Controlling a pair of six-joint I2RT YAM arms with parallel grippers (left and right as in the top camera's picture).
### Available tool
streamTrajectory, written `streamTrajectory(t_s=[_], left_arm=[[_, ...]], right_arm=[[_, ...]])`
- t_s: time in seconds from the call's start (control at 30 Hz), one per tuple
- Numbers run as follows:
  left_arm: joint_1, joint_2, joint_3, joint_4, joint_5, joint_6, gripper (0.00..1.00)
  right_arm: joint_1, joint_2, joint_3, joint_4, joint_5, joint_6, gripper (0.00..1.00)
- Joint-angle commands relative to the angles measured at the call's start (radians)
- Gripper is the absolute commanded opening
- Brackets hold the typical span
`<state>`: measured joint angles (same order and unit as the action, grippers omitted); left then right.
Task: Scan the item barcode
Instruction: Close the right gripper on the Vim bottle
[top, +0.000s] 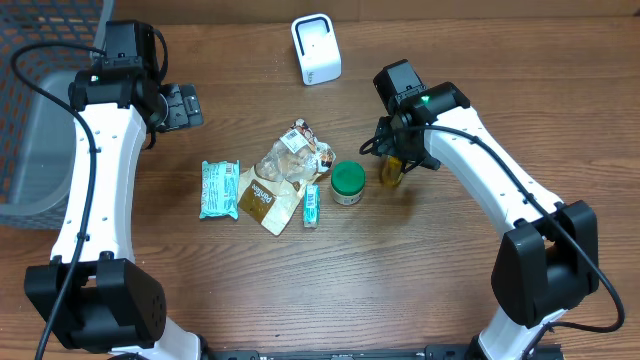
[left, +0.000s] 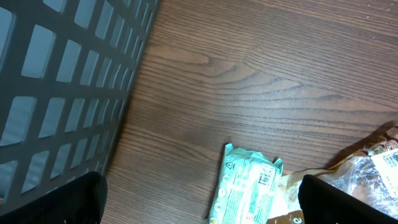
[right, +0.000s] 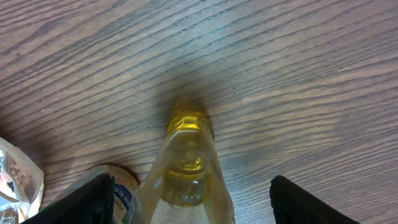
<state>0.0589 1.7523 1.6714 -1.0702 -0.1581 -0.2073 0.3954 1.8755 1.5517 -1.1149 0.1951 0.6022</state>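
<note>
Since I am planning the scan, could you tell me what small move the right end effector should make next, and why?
Probably close the right end effector on the yellow bottle: it sits between the open fingers, apparently not yet gripped.

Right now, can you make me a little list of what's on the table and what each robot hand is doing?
white scanner: alone at the back of the table
right gripper: open, fingers either side of the yellow bottle, not squeezing yet
left gripper: open, empty, near the grey basket
green-lidded jar: beside the bottle
teal packet: flat, left of the crinkly bags
</note>
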Motion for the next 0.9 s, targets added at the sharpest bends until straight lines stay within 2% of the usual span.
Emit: streamTrajectory(t_s=[0.0,0.2,0.23,0.37,0.47,0.57,0.7,0.73,0.87], left_arm=[[-0.007,-0.008,0.018,0.001,-0.006,0.002,1.00],[-0.007,-0.008,0.018,0.001,-0.006,0.002,1.00],[-0.007,-0.008,0.018,0.001,-0.006,0.002,1.00],[-0.007,-0.008,0.018,0.001,-0.006,0.002,1.00],[-0.007,-0.008,0.018,0.001,-0.006,0.002,0.99],[-0.007,-0.008,0.018,0.001,-0.006,0.002,1.00],[-0.007,-0.008,0.018,0.001,-0.006,0.002,1.00],[-0.007,-0.008,0.018,0.001,-0.006,0.002,1.00],[-0.007,-0.008,0.018,0.001,-0.006,0.002,1.00]], right_arm=[[0.003,0.001,-0.009,0.016,-0.002,0.005,0.78],[0.003,0.001,-0.009,0.034,-0.003,0.005,0.78],[0.003,0.001,-0.009,0.034,-0.010,0.005,0.72],[0.003,0.001,-0.010,0.032,-0.016,0.004,0.63],[0.003,0.001,-0.010,0.029,-0.016,0.004,0.62],[0.003,0.001,-0.010,0.028,-0.016,0.005,0.74],[0.003,0.001,-0.010,0.030,-0.016,0.004,0.79],[0.003,0.001,-0.010,0.030,-0.016,0.005,1.00],[0.003,0.001,-0.010,0.038,-0.016,0.004,1.00]])
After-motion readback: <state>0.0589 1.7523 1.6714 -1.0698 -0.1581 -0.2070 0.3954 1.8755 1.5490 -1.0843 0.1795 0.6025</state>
